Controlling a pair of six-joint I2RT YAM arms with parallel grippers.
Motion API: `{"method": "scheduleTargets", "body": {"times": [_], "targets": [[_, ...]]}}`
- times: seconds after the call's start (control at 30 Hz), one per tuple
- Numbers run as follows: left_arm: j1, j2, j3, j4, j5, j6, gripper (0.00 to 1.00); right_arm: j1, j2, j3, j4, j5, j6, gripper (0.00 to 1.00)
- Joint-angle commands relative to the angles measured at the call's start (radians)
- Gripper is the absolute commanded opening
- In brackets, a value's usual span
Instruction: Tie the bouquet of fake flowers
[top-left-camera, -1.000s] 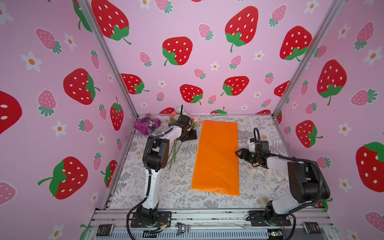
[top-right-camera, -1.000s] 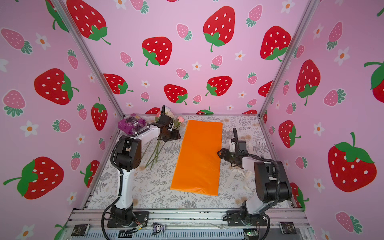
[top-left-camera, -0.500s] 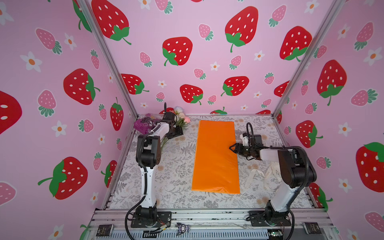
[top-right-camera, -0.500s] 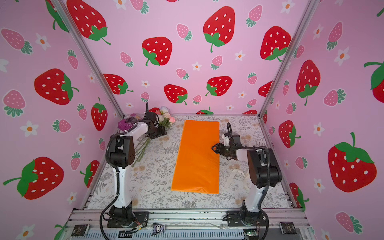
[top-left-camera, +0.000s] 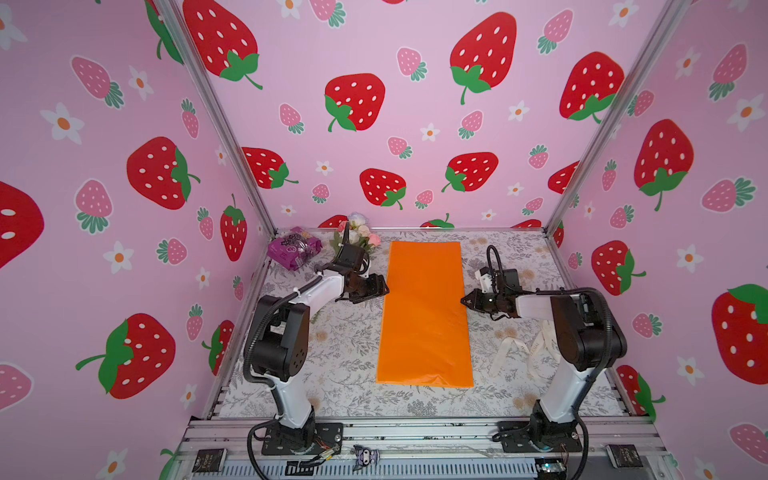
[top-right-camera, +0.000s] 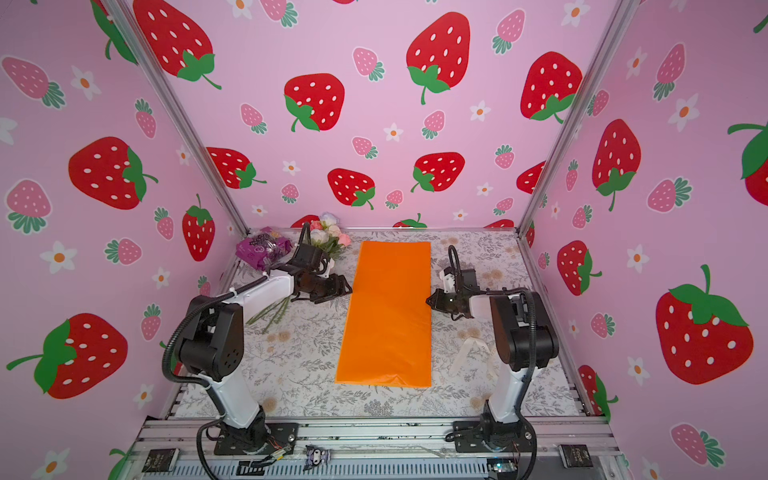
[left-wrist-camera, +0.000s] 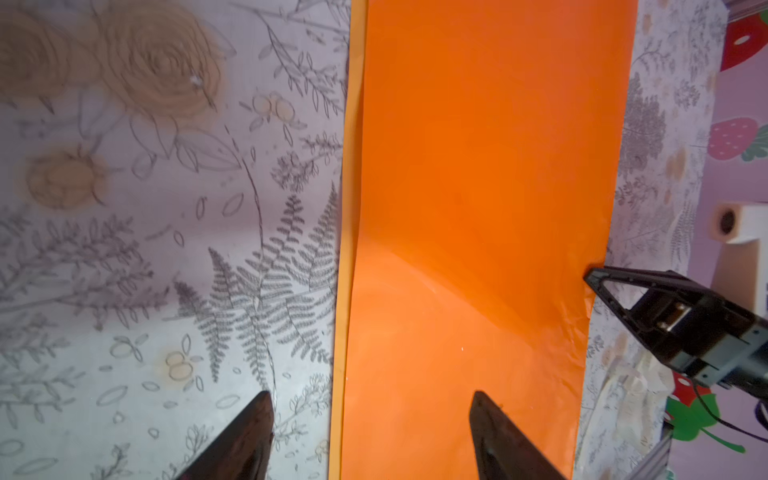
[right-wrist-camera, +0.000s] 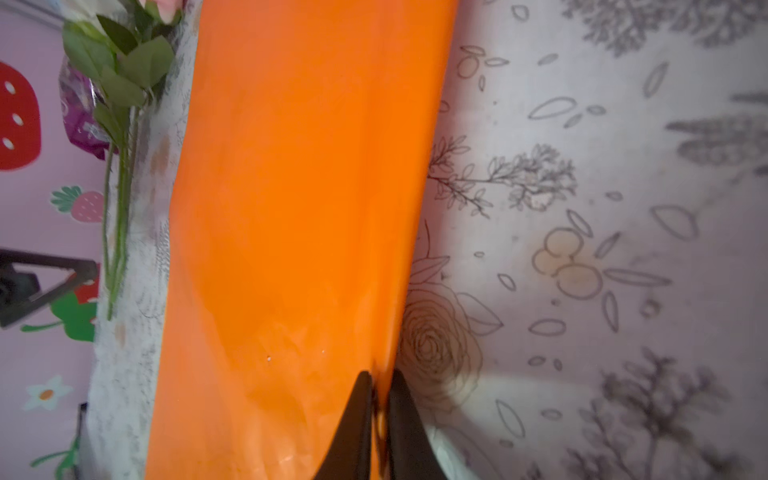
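Right hand (right-wrist-camera: 377, 380) clenched on orange paper (top-left-camera: 424, 324) edge; left hand (left-wrist-camera: 370, 395) released, straddling opposite edge.

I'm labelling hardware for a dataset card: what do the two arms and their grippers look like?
The left arm and right arm match: white link shells, bulky black joints, black ribbed cable hoses looping alongside. The left gripper and right gripper are black, with triangular fingers tapering to points.

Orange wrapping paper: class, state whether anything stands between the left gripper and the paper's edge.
Nothing visible does. The left gripper hangs open astride one long edge of the orange wrapping paper; the right gripper is shut on the opposite edge.
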Motion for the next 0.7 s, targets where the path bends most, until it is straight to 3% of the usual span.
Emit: {"method": "scheduleTargets", "body": {"times": [0.0,0.23,0.67], "targets": [[-0.004,-0.037,-0.087,0.085,0.121,-0.109,0.76,0.000,-0.089,-0.025,-0.026,-0.010,-0.026,0.06],[-0.073,-0.027,-0.190,0.221,0.186,-0.222,0.76,-0.011,-0.057,-0.057,-0.016,-0.031,-0.042,0.06],[-0.108,0.021,-0.161,0.164,0.065,-0.190,0.76,-0.022,-0.021,-0.065,-0.008,0.000,-0.047,0.06]]}}
